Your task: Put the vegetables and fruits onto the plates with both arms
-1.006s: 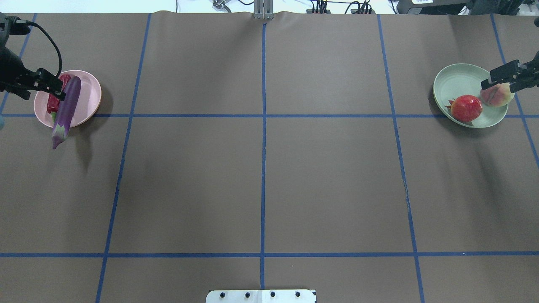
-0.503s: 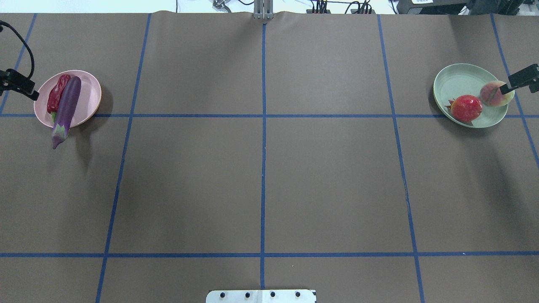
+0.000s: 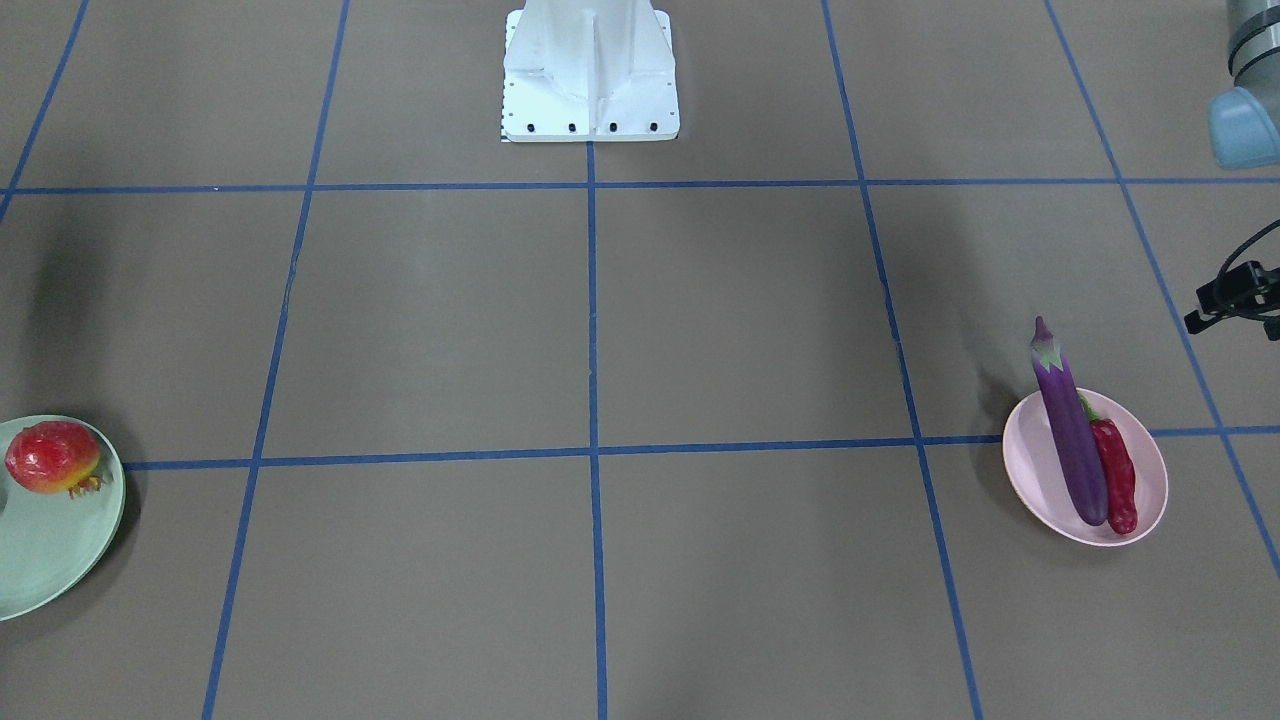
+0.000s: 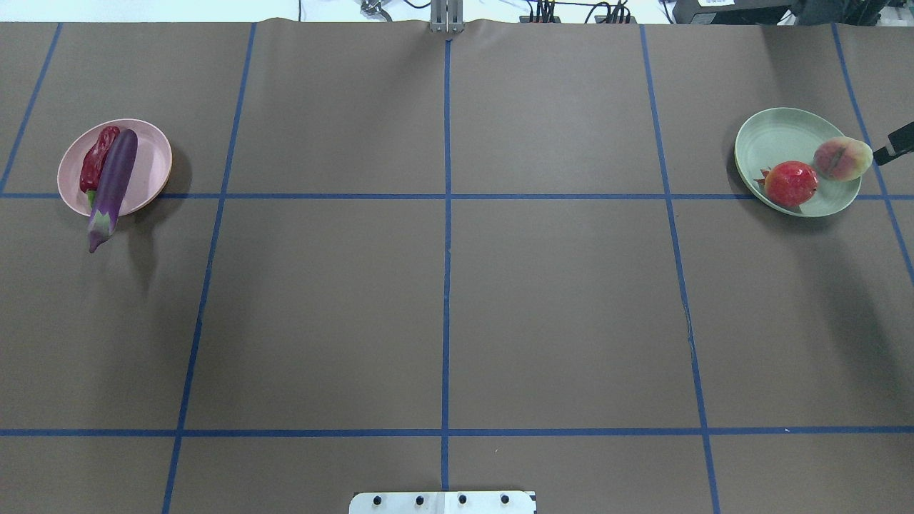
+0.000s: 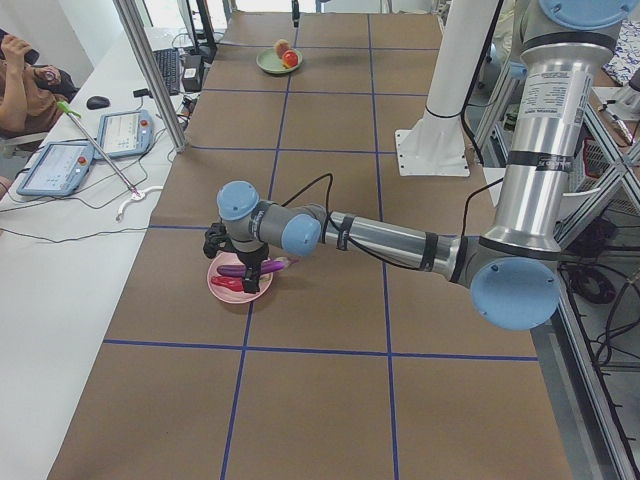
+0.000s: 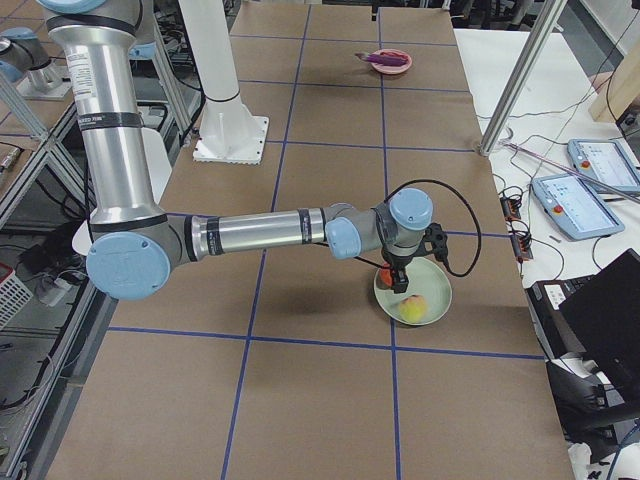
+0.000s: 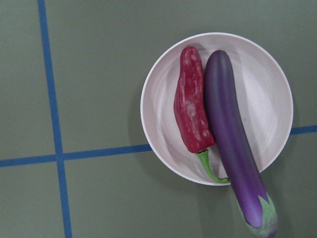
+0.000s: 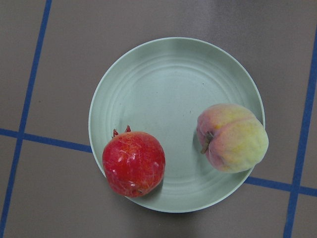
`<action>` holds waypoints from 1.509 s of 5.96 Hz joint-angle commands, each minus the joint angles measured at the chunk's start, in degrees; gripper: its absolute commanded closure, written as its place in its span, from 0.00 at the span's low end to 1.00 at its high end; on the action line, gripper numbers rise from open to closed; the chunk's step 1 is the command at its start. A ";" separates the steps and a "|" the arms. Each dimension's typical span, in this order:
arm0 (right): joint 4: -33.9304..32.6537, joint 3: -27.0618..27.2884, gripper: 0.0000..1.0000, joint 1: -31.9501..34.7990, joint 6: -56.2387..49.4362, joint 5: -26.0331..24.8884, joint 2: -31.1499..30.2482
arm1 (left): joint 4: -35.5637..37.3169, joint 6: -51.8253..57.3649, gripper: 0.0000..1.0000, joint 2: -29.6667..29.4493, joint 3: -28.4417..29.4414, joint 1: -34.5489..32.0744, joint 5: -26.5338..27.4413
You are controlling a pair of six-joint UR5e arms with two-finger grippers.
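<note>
Eggplant (image 7: pixel 233 144) and chili (image 7: pixel 192 116) lie on pink plate (image 7: pixel 267 99), left hand (image 5: pixel 248 278) hanging over them. Peach (image 8: pixel 233 139) and pomegranate (image 8: pixel 133 162) on green plate (image 8: pixel 173 84), below right hand (image 6: pixel 400 280). Both hands' fingers are spread wide.

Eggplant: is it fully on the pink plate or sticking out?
Sticking out: the eggplant lies on the pink plate, capped end past the rim.

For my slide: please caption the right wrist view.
Pomegranate and peach rest apart on the green plate, both near its rim.
</note>
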 commanded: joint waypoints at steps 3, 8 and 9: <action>-15.32 7.83 0.00 3.38 -7.35 -0.74 -1.09 | -0.57 0.23 0.00 10.79 -8.50 -3.00 -0.14; -15.54 7.57 0.00 2.60 -8.89 -2.50 -3.29 | -0.57 6.55 0.00 14.25 -10.48 -5.02 3.38; -15.45 7.31 0.00 2.51 -8.97 -2.50 -3.29 | -0.40 6.12 0.00 13.64 -10.13 -4.94 3.38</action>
